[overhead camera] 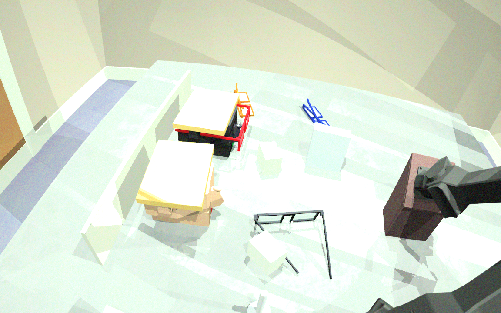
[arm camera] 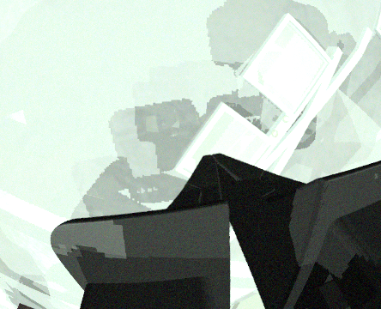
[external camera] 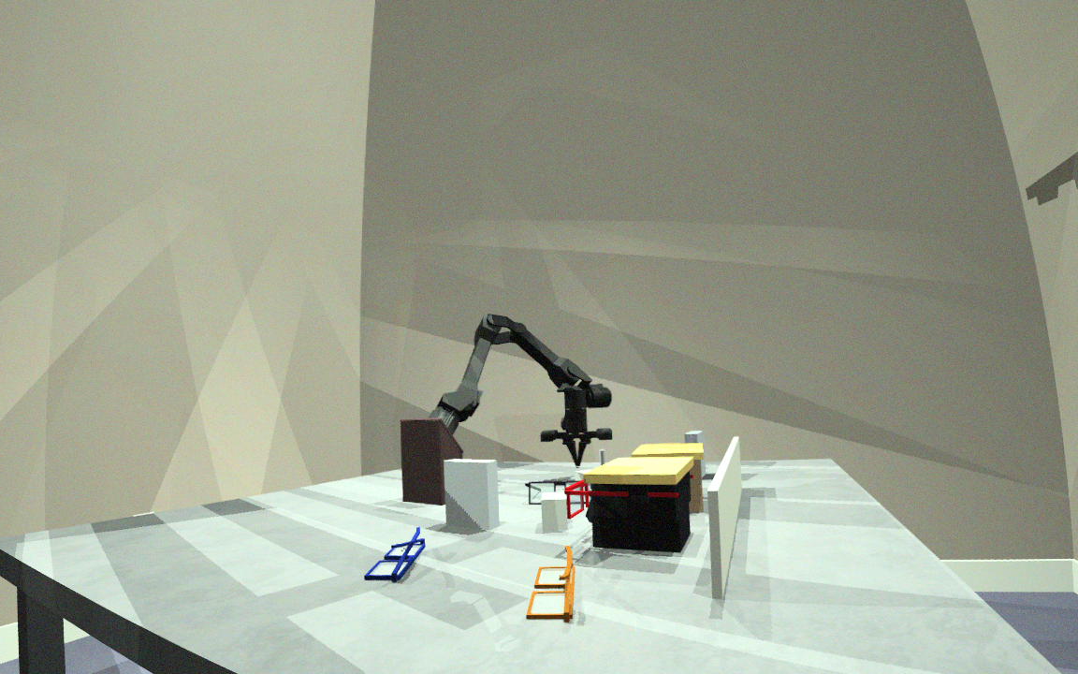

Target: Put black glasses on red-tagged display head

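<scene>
Pale tabletop (overhead camera: 392, 116) (external camera: 216, 562) (arm camera: 49, 64) spreads widely; the claw (external camera: 578, 464) (arm camera: 211, 163), closed (holding nothing), should open before reaching black glasses (overhead camera: 288, 212) (external camera: 549, 481), lower centre from top.

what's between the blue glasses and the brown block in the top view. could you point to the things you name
In the top view, the pale box (overhead camera: 328, 149) (external camera: 471, 494) stands partly between the blue glasses (overhead camera: 313, 112) (external camera: 396, 560) and the brown block (overhead camera: 412, 223) (external camera: 422, 461), nearer the glasses.

Here in the lower half of the frame we see the gripper (arm camera: 211, 163), dark fingers closed together at the tips! Up and right of them, a folded pair of white glasses (arm camera: 285, 66) lies slanted, its lower lens partly hidden behind the fingertips, and grey shadows spread across the pale surface (arm camera: 62, 86) at centre left.
</scene>
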Robot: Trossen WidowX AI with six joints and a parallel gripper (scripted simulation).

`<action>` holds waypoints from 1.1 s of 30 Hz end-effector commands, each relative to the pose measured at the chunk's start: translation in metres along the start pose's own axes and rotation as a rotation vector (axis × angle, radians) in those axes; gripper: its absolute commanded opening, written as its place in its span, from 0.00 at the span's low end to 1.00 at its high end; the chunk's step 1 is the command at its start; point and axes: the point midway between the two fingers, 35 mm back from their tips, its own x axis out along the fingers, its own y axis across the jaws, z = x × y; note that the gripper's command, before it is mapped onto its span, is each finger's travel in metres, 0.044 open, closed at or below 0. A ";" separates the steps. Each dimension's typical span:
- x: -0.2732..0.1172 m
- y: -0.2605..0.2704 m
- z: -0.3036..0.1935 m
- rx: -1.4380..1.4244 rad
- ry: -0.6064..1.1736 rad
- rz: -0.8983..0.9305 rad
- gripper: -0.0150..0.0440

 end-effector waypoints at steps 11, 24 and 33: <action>-0.051 0.036 0.005 -0.014 -0.018 -0.016 0.39; -0.051 0.036 0.005 -0.014 -0.018 -0.016 0.59; -0.041 0.020 -0.029 0.441 0.028 -0.015 0.59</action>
